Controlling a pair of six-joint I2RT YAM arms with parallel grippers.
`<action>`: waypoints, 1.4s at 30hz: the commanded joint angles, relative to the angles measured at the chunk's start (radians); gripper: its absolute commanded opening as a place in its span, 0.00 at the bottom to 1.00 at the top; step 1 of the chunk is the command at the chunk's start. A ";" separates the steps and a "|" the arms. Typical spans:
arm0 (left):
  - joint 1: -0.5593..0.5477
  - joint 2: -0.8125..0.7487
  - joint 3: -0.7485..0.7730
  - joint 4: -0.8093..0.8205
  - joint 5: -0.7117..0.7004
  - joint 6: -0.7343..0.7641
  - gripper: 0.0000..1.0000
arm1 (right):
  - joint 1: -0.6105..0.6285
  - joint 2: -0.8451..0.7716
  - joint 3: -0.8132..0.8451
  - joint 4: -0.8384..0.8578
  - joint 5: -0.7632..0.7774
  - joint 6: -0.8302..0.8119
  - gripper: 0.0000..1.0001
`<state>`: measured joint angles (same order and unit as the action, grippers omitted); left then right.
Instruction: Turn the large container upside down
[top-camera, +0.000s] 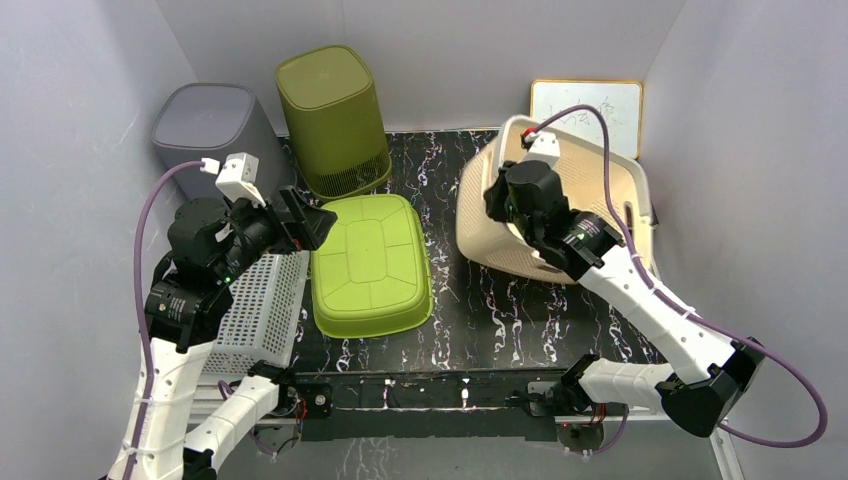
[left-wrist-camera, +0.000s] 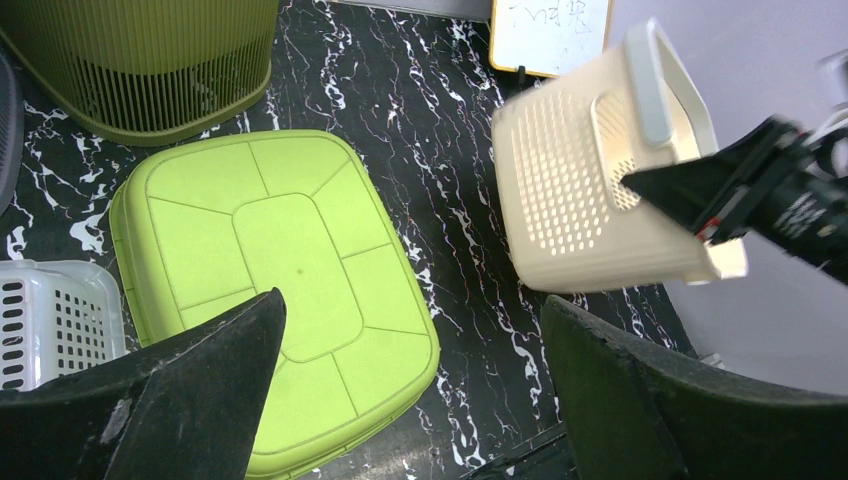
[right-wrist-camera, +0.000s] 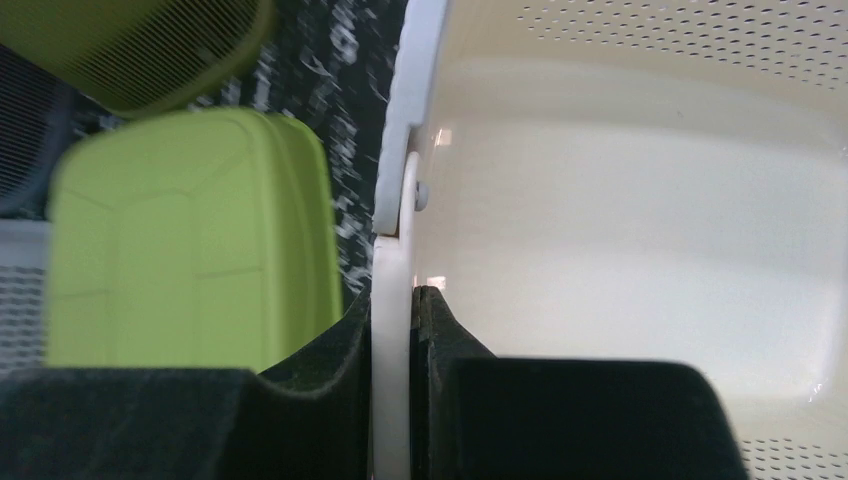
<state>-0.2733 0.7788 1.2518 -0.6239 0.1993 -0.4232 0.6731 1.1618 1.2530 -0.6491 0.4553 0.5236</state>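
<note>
The large cream perforated basket is held tilted at the right of the table, its opening facing mostly up. My right gripper is shut on the basket's left rim. In the right wrist view the gripper pinches the white rim, one finger outside and one inside the cream interior. The left wrist view shows the basket tilted off the table. My left gripper is open and empty. It hovers over the left edge of an upside-down lime basin.
A tall olive bin and a grey bin stand at the back left. A white perforated basket lies under my left arm. A small whiteboard leans on the back wall behind the cream basket. The side walls are close.
</note>
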 joint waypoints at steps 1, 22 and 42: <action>-0.002 -0.013 0.065 -0.030 -0.008 0.010 0.98 | 0.003 -0.024 0.121 0.406 -0.020 0.016 0.00; -0.002 -0.027 0.195 -0.123 -0.044 0.041 0.98 | -0.127 0.169 -0.171 1.670 -0.237 0.436 0.00; -0.001 -0.009 0.184 -0.119 -0.036 0.042 0.98 | -0.374 0.573 -0.315 2.465 -0.502 1.083 0.00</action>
<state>-0.2733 0.7597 1.4235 -0.7456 0.1577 -0.3950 0.2939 1.7306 0.8848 1.4086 0.0074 1.4387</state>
